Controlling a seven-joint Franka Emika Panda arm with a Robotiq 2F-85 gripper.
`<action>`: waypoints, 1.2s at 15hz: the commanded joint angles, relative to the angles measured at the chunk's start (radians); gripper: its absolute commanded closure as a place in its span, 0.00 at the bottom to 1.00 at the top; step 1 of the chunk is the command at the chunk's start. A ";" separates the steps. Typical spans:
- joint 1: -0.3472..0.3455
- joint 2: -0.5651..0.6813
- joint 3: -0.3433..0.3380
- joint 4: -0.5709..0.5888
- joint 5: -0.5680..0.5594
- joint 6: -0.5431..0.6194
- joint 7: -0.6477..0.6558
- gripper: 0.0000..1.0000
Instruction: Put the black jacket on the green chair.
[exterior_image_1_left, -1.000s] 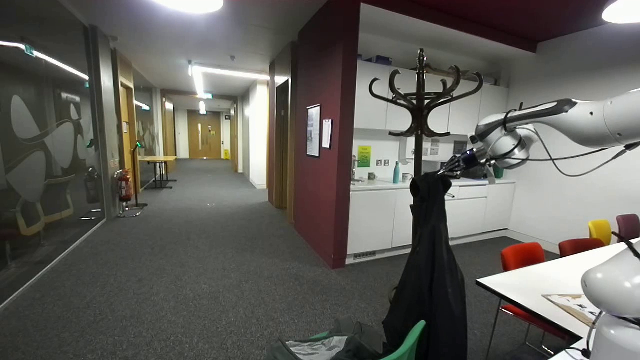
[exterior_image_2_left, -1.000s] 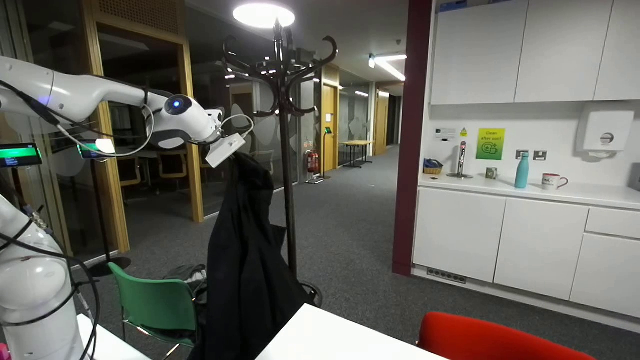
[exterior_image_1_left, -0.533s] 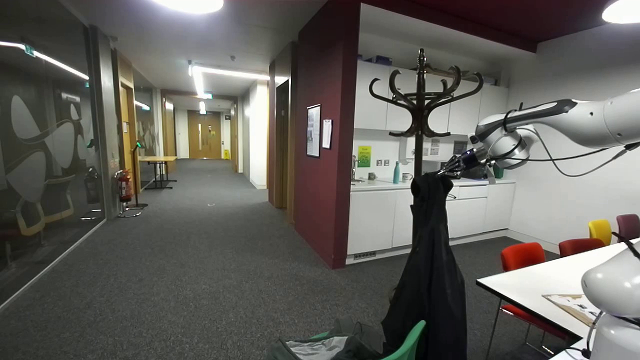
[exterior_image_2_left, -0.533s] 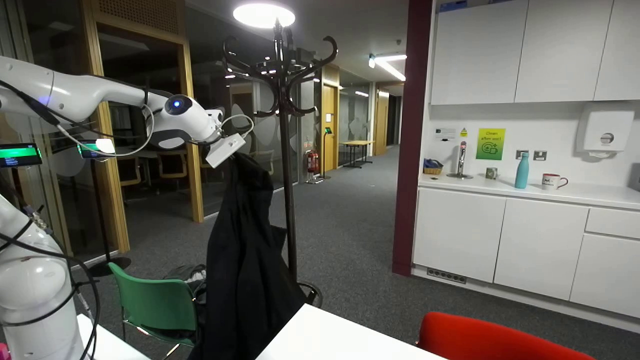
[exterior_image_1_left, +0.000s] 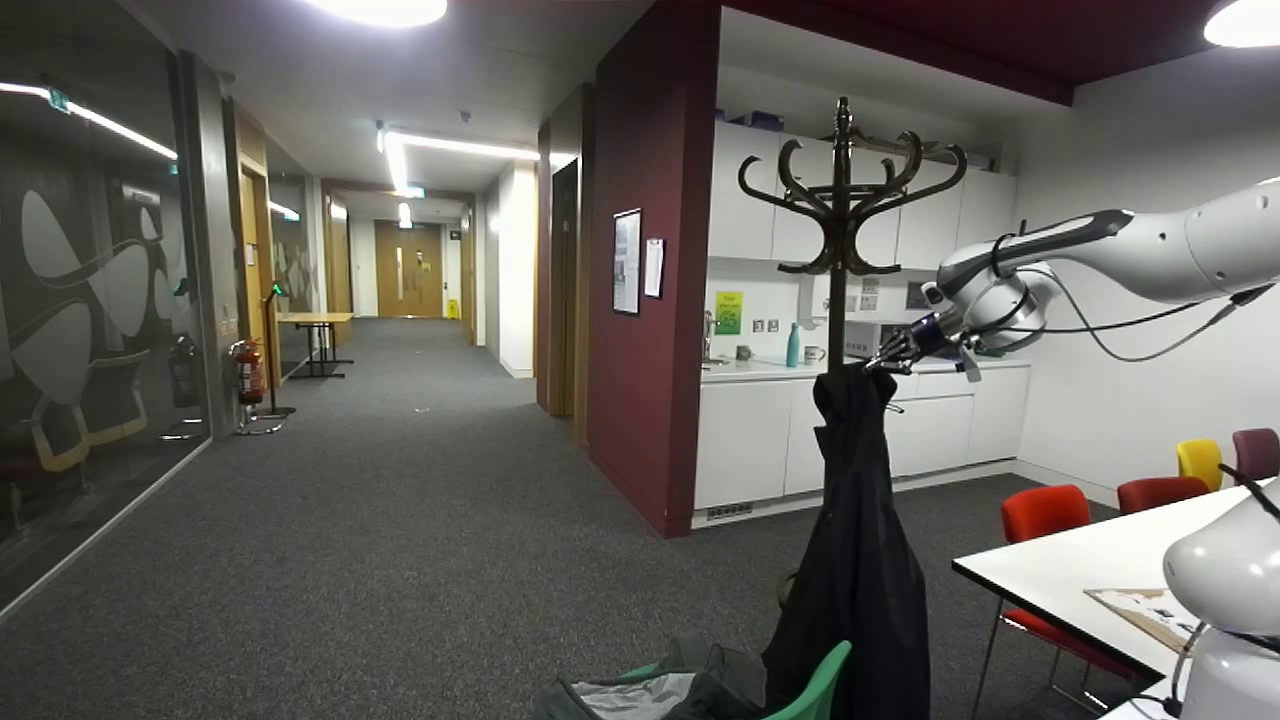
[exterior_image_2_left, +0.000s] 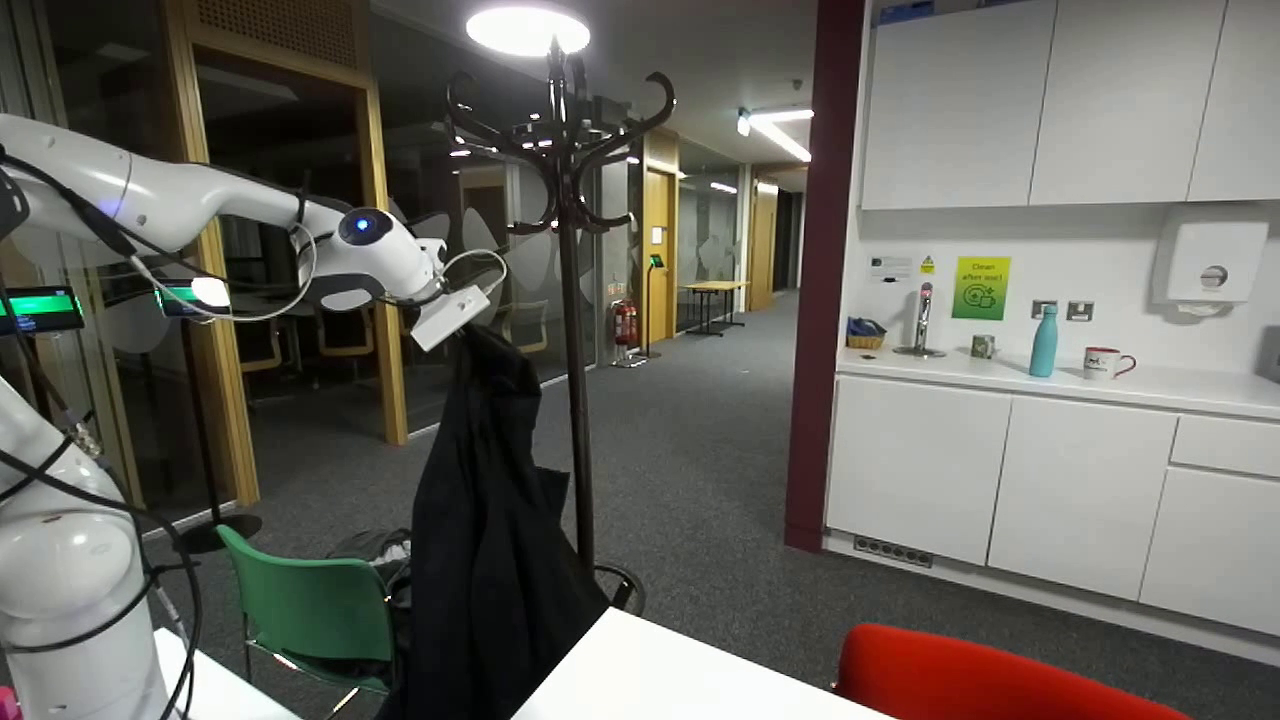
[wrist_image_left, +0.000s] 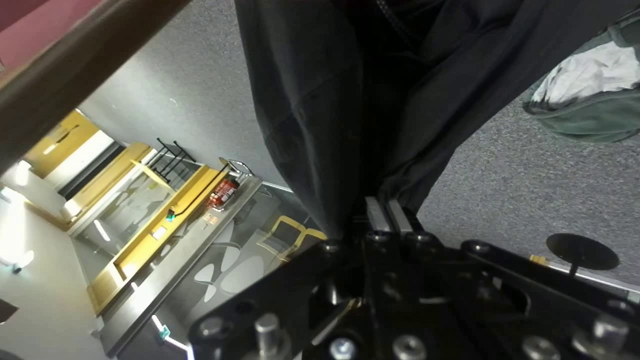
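Note:
The black jacket (exterior_image_1_left: 862, 540) hangs long and limp from my gripper (exterior_image_1_left: 878, 362). It shows in both exterior views (exterior_image_2_left: 490, 520), and its folds fill the upper middle of the wrist view (wrist_image_left: 320, 100). My gripper is shut on the jacket's top; in the wrist view its two pale fingertips (wrist_image_left: 388, 214) are almost together with black cloth around them. The green chair (exterior_image_2_left: 310, 605) stands beside the jacket's lower part, on the robot's side of it; only its curved green edge (exterior_image_1_left: 825, 680) shows in an exterior view. The jacket's bottom is cut off or hidden behind the chair and table.
The black coat stand (exterior_image_1_left: 838, 200) is close beside the jacket (exterior_image_2_left: 572, 350); its brown pole (wrist_image_left: 75, 75) crosses the wrist view's corner. A grey bag (exterior_image_1_left: 700, 680) lies on the green chair. A white table (exterior_image_2_left: 660, 675) and a red chair (exterior_image_2_left: 980, 675) are nearby.
My gripper and the jacket have come down a little in the last half second. The chair and coat stand have not moved.

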 joint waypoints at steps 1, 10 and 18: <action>0.016 0.024 0.040 0.037 -0.019 0.001 0.013 0.99; 0.276 0.115 -0.041 0.108 -0.283 0.020 0.153 0.99; 0.423 0.235 -0.059 0.230 -0.442 0.004 0.245 0.99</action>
